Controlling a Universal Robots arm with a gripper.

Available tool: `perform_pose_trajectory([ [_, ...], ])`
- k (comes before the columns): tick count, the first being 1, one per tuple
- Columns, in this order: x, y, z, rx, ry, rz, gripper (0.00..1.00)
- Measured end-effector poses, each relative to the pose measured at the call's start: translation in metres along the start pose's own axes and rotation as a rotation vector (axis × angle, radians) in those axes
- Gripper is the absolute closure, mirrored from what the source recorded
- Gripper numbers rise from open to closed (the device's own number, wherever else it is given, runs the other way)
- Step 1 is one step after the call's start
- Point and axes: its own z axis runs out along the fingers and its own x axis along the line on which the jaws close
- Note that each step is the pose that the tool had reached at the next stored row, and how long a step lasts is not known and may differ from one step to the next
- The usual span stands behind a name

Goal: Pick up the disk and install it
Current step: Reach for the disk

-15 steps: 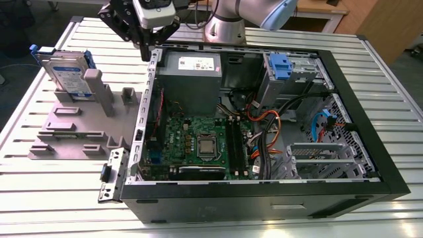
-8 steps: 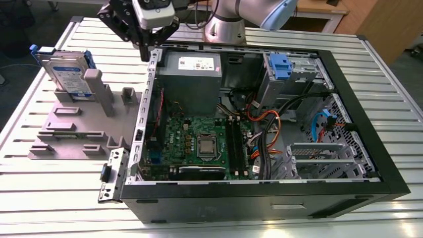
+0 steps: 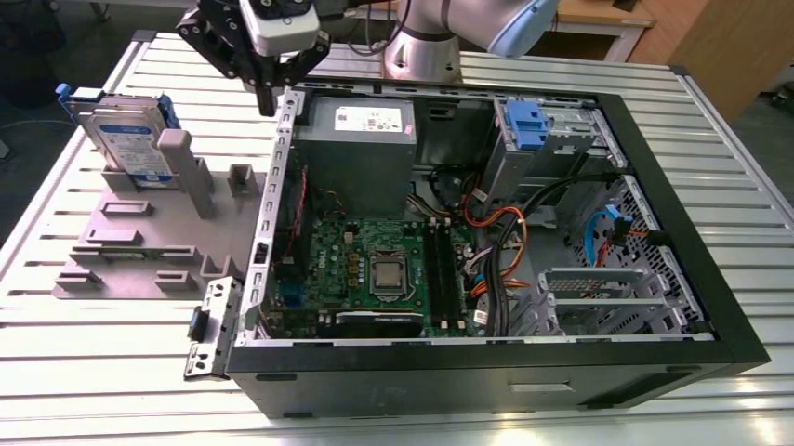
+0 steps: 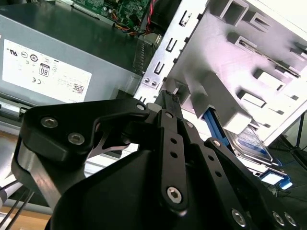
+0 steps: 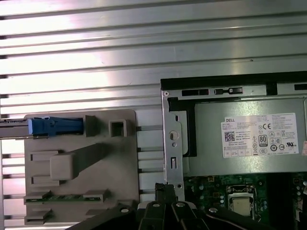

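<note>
Exterior view, disk: upright in stand, well apart from jaws, on the exterior view's left
Gripper: pinched closed, empty
Arm: pointing down by case edge

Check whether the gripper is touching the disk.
Apart. In the exterior view the gripper hangs by a corner of the computer case; the disk stands in the grey holder to the exterior view's left, a clear gap between them.

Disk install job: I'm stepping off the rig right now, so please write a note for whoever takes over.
The hand: shut, empty, hovering by the open computer case's rim on the exterior view's left.
The disk: upright in the grey holder beside the case, apart from the hand.
Done: nothing visible. Left: pick-up and install.
</note>
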Motion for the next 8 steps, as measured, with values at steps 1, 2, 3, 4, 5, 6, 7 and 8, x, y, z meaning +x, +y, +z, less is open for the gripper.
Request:
perform_pose_trajectory([
  [1, 0.0017, -0.0001, 0.0002, 0.0000, 0.0000, 0.000, 0.89],
  [2, 0.0040, -0.0003, 0.0004, 0.0001, 0.0001, 0.000, 0.89],
  [3, 0.0072, -0.0005, 0.0008, 0.0001, 0.0000, 0.000, 0.89],
  [4, 0.0106, -0.0007, 0.0011, 0.0000, 0.0000, 0.000, 0.89],
  [5, 0.0137, -0.0007, 0.0013, 0.0000, 0.0000, 0.000, 0.89],
  [6, 0.0167, -0.0007, 0.0015, 0.0000, 0.0000, 0.000, 0.89],
  [7, 0.0197, -0.0006, 0.0017, 0.0000, 0.0000, 0.000, 0.89],
  [8, 0.0226, -0.0006, 0.0020, 0.0000, 0.0000, 0.000, 0.89],
])
